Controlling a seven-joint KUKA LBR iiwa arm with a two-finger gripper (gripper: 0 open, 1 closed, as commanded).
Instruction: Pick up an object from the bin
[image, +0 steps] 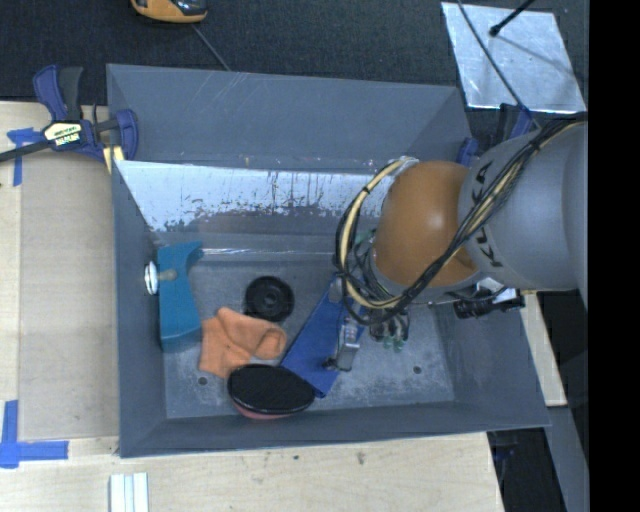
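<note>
My gripper hangs below the orange wrist cover, low in the middle right of the bin. It is down at the right edge of a long flat blue piece that lies slanted on the floor. At that piece's lower left end lies a black oval pad with a red underside. A crumpled orange cloth sits just left of the blue piece.
A round black disc lies above the cloth. A chunky blue tool with a silver knob rests by the left wall. The arm and its cables fill the bin's right side.
</note>
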